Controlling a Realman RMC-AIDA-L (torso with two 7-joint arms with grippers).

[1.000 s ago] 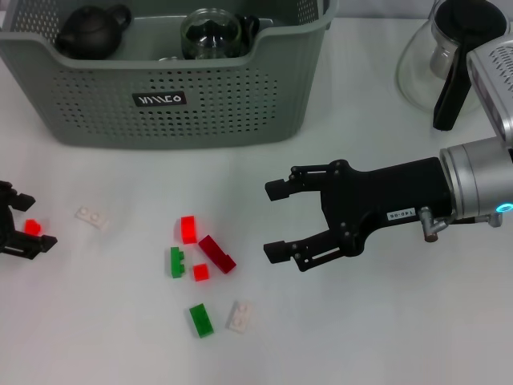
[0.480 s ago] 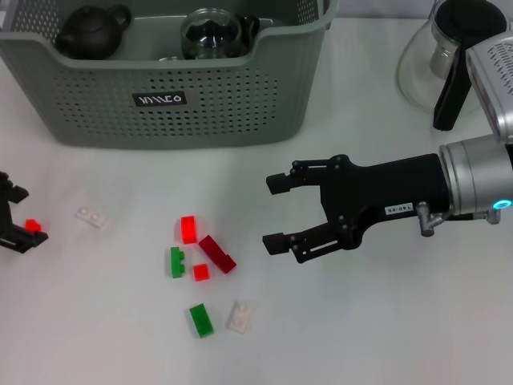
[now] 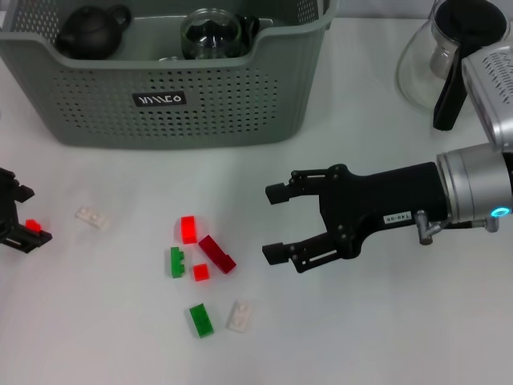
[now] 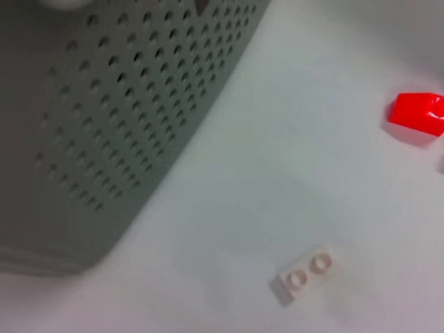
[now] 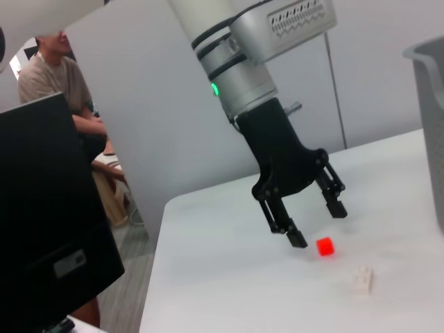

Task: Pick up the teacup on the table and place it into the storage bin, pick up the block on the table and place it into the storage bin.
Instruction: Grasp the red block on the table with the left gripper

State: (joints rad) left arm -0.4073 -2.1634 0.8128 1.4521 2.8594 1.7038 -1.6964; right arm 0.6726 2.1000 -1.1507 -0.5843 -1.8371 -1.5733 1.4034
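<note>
The storage bin is filling the upper left of the head view, a grey-green plastic basket with rows of round perforations, a dipped front rim and a small black label with white marks. Inside it a matte black teapot and a clear glass teapot are showing above the rim, their lower parts hidden by the wall. At the upper right a clear glass pot with a black handle is being cut off by the frame edge.

I am holding my right gripper at centre right, well above the white table, its black fingers spread wide and gripping nothing. My left gripper is sitting at the far left edge, half out of frame; its fingers are parted, with a small red cube lying between them on the table, which the right wrist view is confirming.

The blocks are lying at lower centre, glossy and hard-edged: a dark red block, a bright red block, two green blocks, a small red block, and one pale studded block; another pale studded block is lying at the left, near my left gripper.
</note>
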